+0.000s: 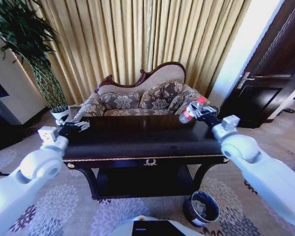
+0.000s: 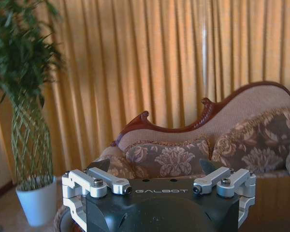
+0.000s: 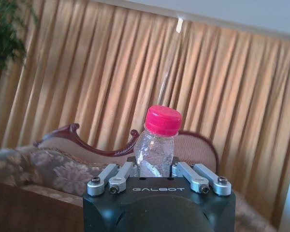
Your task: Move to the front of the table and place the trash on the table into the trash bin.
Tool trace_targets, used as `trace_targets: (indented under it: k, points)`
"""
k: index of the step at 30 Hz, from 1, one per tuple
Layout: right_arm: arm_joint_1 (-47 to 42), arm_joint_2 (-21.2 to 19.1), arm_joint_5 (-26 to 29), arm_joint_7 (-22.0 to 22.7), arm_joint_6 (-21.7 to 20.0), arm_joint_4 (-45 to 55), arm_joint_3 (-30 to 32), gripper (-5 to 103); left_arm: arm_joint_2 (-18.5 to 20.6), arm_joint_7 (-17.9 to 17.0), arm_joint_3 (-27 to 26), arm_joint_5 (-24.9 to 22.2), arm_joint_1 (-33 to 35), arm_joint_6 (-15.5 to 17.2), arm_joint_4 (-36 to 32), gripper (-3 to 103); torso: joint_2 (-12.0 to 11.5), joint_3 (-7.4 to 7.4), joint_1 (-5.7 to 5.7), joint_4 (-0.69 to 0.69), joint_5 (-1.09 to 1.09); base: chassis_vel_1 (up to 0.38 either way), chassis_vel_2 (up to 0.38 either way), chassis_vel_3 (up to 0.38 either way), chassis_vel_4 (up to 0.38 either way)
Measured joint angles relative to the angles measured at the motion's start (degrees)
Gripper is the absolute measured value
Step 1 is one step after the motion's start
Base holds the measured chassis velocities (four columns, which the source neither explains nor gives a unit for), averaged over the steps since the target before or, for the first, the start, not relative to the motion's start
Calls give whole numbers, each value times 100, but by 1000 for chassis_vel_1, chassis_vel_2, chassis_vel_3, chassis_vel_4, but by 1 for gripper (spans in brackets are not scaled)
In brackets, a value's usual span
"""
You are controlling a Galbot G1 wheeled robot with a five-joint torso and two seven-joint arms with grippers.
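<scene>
From the head view we're parked in front of the counter (image 1: pixel 137 142), dark and glossy with gold trim and an emblem on the near edge. Our right claw (image 1: pixel 200 112) is up over the far right corner of the counter, pinching the bottle (image 1: pixel 191 110), which is tilted with its red cap pointing up and away from us. Our left claw (image 1: pixel 77 126) hangs over the left end of the counter, and from here we can't tell how its fingers stand. The trash bin (image 1: pixel 201 207) sits on the carpet at the near right, just beside the counter's right leg, well below the bottle. Behind the counter there's a floral sofa (image 1: pixel 142 98), gold curtains (image 1: pixel 137 39), and a potted plant (image 1: pixel 49 83) at the far left. In the left wrist view, the left claw (image 2: pixel 154 169) has its dark fingertips (image 2: pixel 100 165) spread wide apart with nothing between them, looking at the sofa (image 2: pixel 183 145) and the white plant pot (image 2: pixel 36 205). In the right wrist view, the right claw (image 3: pixel 154 171) is clamped on the clear bottle (image 3: pixel 157 150), red cap (image 3: pixel 163 119) sticking up above the claw body, curtains (image 3: pixel 135 82) behind it.
</scene>
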Motion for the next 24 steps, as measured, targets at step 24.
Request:
trace_targets:
  k: [24]
  points:
    - [-2540, 1241, -194, 118, 227, 1082, 1659, 26, -1166, 2862, -2983, 465, 2560, -820, 352, 100, -1, 1, 1, 0, -1, 0, 0, 0, 0]
